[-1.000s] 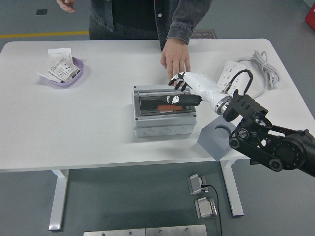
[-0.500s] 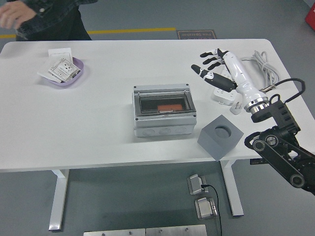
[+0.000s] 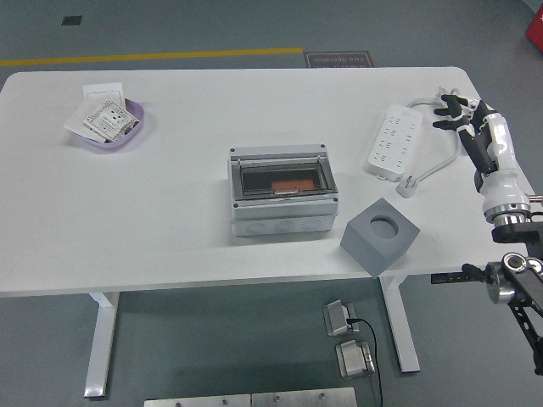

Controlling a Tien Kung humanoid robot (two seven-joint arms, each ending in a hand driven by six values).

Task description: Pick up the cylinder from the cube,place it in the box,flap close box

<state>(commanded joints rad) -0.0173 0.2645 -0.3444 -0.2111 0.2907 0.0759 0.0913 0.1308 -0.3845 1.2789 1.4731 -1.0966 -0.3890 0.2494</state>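
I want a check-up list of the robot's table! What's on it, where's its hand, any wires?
Surface: white table, mostly bare.
Job's things: grey box at the middle, clear flap down, something orange showing inside. Grey cube near the front edge, its round hole empty.
Clutter: purple dish of paper packets at far left, one white packet behind it.
Hands: right hand raised at the table's right edge, fingers spread, holding nothing. Left hand: nothing seen.
Cables: white power strip with its cord looping at the right; plug lying beside it.
Surroundings: grey floor, yellow line at the top, two small boxes on the floor under the table. People: nothing seen.
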